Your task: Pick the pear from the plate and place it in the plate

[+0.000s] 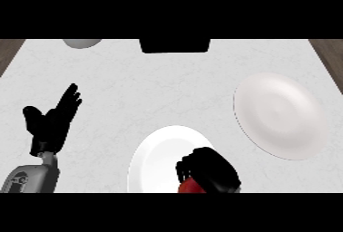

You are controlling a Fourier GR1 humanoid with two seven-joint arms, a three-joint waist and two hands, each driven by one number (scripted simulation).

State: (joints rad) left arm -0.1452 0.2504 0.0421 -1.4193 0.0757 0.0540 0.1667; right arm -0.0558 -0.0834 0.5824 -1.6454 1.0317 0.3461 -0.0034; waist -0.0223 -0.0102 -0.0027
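A white plate (161, 154) lies at the counter's near middle. My right hand (209, 170) is over its near right part, fingers curled round a red object (190, 186) that shows only as a small patch below the hand; this looks like the pear. A second, larger white plate (280, 114) lies further off at the right, with nothing on it. My left hand (52, 121) rests open at the left, fingers pointing up, away from both plates.
A grey rounded object (81, 43) sits at the counter's far left edge. A black block (175, 45) stands at the far middle. Brown wood (331, 56) borders the white counter at the right and left.
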